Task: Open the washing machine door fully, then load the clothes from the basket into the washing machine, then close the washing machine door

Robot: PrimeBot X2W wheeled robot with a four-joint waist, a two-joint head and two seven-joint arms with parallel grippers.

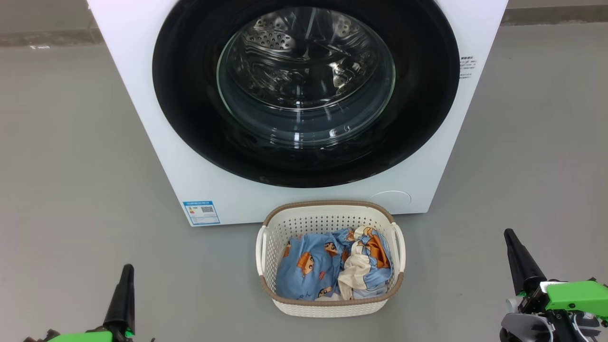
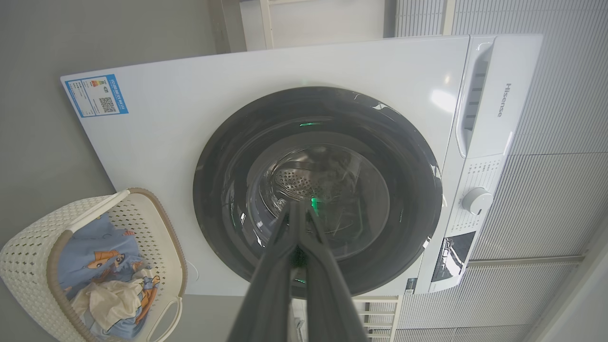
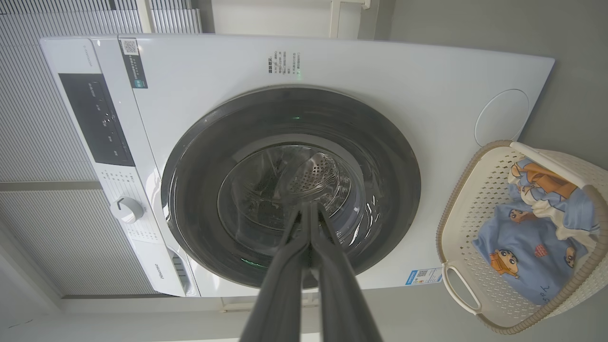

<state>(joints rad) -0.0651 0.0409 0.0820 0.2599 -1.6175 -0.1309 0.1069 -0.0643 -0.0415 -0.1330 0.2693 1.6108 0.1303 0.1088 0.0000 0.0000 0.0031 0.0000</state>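
Head view: left gripper (image 1: 127, 270) at lower left, fingers pressed together, nothing held; right gripper (image 1: 509, 235) at lower right, likewise closed tight and empty; both over the grey floor (image 1: 71, 166), well apart from everything else; between them the basket (image 1: 327, 309) stands on the floor, just in front of the washing machine (image 1: 228, 199); clothes (image 1: 308, 268) heaped inside the basket, light-blue cartoon print, with a cream piece and orange patches toward its right side; washing machine door (image 1: 180, 104) closed flat against the white front, glossy black ring around clear glass; steel perforated drum (image 1: 285, 42) visible through the glass; blue label (image 1: 201, 212) at the machine's lower left corner, round flap (image 1: 390, 198) at lower right. Left wrist view: closed fingers point at the door glass; basket at that view's lower left. Right wrist view: closed fingers point at the door glass; basket at the right edge, white knob (image 3: 126, 209) at the left.
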